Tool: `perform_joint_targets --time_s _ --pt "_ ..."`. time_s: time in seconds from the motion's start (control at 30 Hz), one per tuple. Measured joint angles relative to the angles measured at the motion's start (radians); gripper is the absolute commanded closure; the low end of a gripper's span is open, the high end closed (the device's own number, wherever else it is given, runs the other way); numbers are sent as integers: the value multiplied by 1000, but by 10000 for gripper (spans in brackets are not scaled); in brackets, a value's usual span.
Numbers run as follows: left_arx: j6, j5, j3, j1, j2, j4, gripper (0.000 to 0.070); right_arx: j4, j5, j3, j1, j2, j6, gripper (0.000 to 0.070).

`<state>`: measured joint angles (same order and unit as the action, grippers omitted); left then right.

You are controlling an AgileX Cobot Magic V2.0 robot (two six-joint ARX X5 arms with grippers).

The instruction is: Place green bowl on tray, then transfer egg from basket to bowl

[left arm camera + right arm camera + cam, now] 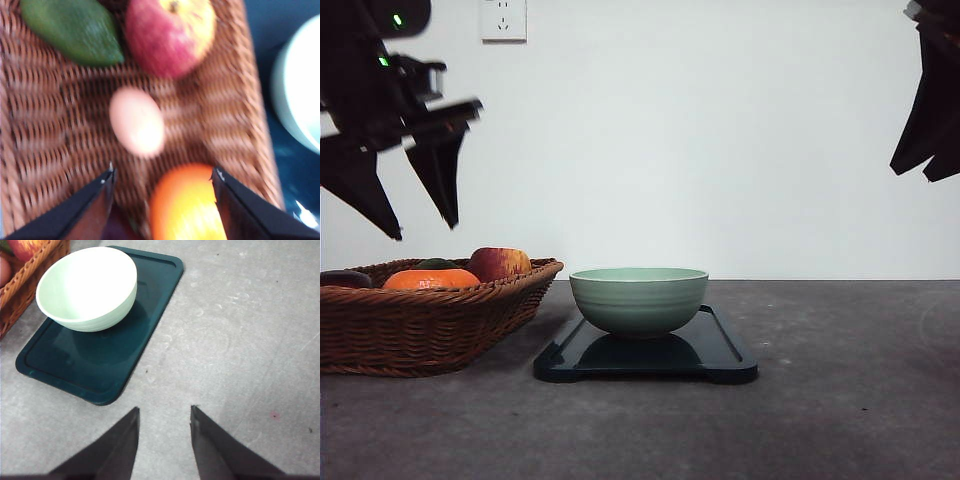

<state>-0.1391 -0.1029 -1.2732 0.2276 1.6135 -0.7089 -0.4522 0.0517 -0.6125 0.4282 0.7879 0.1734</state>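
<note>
The green bowl (638,298) stands upright on the black tray (720,355) in the middle of the table. To its left is the wicker basket (430,325). In the left wrist view a pale egg (136,120) lies on the basket's woven floor (45,130), between the fruits. My left gripper (423,225) hangs open above the basket, nothing between its fingers (95,200). High at the far right, well away from the tray, my right gripper (913,172) is open and empty too. The right wrist view looks down on the bowl (87,285) and the tray (100,365) from a distance, the right gripper (164,409) over bare table.
The basket also holds a red-yellow apple (170,35), an orange (185,205), a green fruit (70,30) and a dark item (342,278) at its left end. Bare grey tabletop (850,380) spreads to the right of the tray. A white wall with a socket (503,18) stands behind.
</note>
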Motion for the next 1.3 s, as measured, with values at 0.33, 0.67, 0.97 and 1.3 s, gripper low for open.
perform_joint_targets --time_s 0.33,0.67,0.97,1.3 --pt "-56 4 -4 0 93 88 302 0 -1 0 0 0 15 501" --pt "-61 49 -5 -1 158 118 302 0 -1 0 0 0 18 501" --pt "-61 53 -5 -2 174 137 303 0 -1 0 0 0 20 501" --pt "-61 54 -5 -7 217 141 304 0 -23 0 0 0 31 501"
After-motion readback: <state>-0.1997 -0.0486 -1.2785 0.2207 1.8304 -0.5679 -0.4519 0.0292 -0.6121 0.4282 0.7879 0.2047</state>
